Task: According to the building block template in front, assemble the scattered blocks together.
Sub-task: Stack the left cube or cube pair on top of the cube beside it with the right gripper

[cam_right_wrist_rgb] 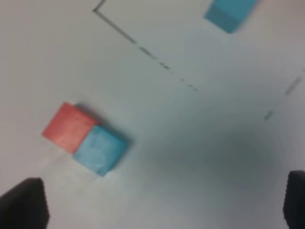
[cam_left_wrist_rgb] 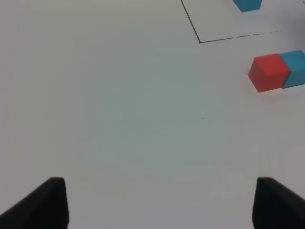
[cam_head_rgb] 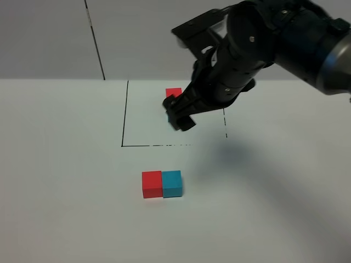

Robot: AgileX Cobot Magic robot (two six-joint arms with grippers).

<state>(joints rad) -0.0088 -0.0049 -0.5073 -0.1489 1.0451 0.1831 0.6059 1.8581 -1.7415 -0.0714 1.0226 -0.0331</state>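
Okay, joined red-cyan pair (cam_head_rgb: 162,183) sits lower centre, outside the black-line square (cam_head_rgb: 124,115). Loose red cube (cam_head_rgb: 173,92) is inside it, near the top edge. Right claw (cam_head_rgb: 178,114), open and empty, blocks most of the loose cyan cube (cam_right_wrist_rgb: 231,12). Left claw (cam_left_wrist_rgb: 162,205) is open and empty too.

A joined pair of cubes (cam_head_rgb: 162,183) sits side by side on the counter (cam_head_rgb: 66,192), toward the front. Behind it lies an outlined square (cam_head_rgb: 124,115). Inside the square, a farther cube (cam_head_rgb: 173,92) stands behind a nearer cube (cam_right_wrist_rgb: 231,12).

High overview, two low wrist views; joined red-cyan pair (cam_head_rgb: 162,184) common.
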